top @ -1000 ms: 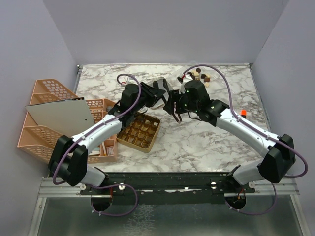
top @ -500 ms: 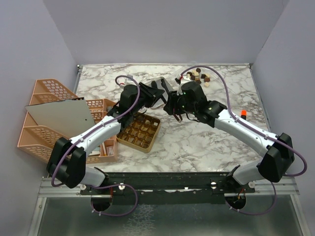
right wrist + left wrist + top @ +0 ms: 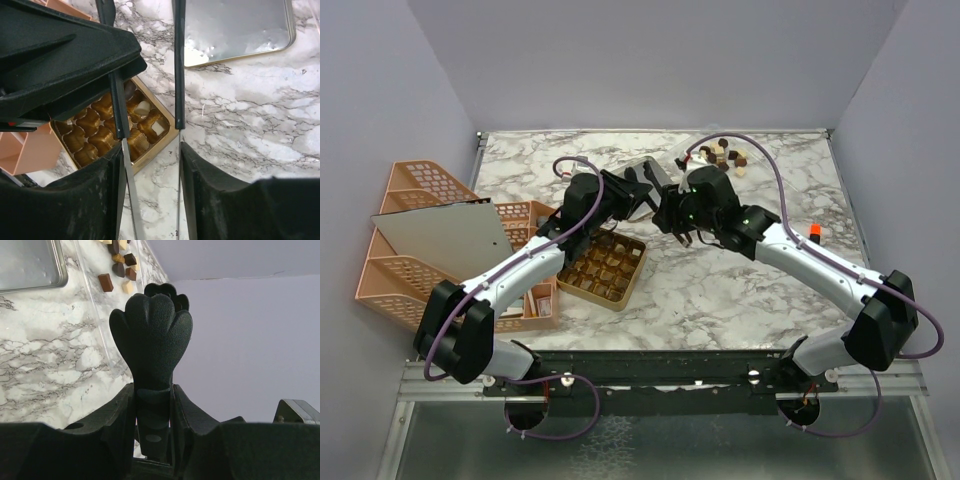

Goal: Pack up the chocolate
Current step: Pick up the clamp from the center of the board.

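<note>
Left pincer (image 3: 157,297) pressed closed on the tongs. Right pincer (image 3: 677,232) parted around the tongs' metal arms, poised just off the tray's (image 3: 634,278) 2 o'clock side. Chocolate (image 3: 723,155) mostly heaped at the surface's (image 3: 720,280) 12 o'clock edge, well apart from both. Probably between placings; next calls for the left pincer letting go of the tongs. Only from the right wrist: two pale pieces (image 3: 142,107) already seated in tray compartments. Only from the left wrist: heap pieces told apart singly.
</note>
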### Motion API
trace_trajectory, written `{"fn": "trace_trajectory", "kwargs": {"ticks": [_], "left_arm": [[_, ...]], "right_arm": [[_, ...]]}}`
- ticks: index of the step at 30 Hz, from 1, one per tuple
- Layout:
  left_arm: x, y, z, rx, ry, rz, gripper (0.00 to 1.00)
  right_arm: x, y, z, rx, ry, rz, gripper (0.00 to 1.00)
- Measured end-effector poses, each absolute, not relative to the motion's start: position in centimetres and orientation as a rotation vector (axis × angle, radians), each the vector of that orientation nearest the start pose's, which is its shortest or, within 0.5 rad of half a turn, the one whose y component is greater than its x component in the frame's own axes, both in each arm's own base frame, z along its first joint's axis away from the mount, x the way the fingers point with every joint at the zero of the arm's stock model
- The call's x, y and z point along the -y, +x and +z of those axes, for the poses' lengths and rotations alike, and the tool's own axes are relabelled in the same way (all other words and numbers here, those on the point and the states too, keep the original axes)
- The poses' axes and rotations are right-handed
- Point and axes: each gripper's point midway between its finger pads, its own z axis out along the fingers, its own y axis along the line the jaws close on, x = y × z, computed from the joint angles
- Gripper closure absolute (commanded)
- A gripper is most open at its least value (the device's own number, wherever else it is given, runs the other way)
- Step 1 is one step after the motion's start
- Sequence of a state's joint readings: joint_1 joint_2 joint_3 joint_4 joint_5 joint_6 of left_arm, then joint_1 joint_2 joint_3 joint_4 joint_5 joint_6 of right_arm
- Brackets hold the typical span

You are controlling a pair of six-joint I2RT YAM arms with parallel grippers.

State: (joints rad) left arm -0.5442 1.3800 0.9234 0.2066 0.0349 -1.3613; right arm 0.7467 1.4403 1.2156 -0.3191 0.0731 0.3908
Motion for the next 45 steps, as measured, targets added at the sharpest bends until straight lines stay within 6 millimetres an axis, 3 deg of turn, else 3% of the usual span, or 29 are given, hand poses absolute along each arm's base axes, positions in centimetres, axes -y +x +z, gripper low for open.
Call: {"fn": "trace_trajectory", "kwargs": {"ticks": [3, 6, 8, 13, 20, 22, 25, 30, 37, 45], "left_arm": [[27.5, 36.5, 24.8, -1.896, -0.804, -1.319, 1.0], [27.4, 36.4, 24.6, -1.898, -0.813, -1.32, 1.0], [27.4, 36.4, 24.5, -1.903, -0.82, -1.317, 1.0], [27.2, 36.5, 24.0, -1.909, -0.849, -1.3, 1.0], [27.0, 36.4, 23.7, -1.918, -0.89, -1.298, 1.0], [27.0, 36.4, 23.6, -1.919, -0.896, -1.299, 0.92], [26.8, 36.2, 23.5, -1.917, -0.905, -1.298, 0.69], [25.9, 35.6, 23.3, -1.905, -0.918, -1.282, 0.57], [23.2, 35.5, 23.9, -1.857, -0.915, -1.195, 0.32], [21.7, 34.9, 26.5, -1.855, -0.654, -1.025, 0.14]], "right_arm": [[-29.7, 31.5, 21.8, -2.136, -0.344, 0.592, 0.58], [-29.8, 31.5, 21.8, -2.134, -0.347, 0.593, 0.45], [-29.7, 31.6, 21.8, -2.131, -0.347, 0.584, 0.43], [-29.6, 31.7, 21.8, -2.127, -0.351, 0.574, 0.6], [-30.0, 31.5, 21.9, -2.118, -0.371, 0.583, 0.66], [-30.0, 31.5, 21.9, -2.118, -0.371, 0.583, 0.66], [-30.1, 31.3, 21.9, -2.119, -0.379, 0.589, 0.66], [-30.7, 30.9, 21.7, -2.124, -0.402, 0.607, 0.66], [-29.0, 32.3, 20.2, -2.167, -0.373, 0.488, 0.66], [-27.6, 33.6, 19.3, -2.224, -0.377, 0.337, 0.63]]}}
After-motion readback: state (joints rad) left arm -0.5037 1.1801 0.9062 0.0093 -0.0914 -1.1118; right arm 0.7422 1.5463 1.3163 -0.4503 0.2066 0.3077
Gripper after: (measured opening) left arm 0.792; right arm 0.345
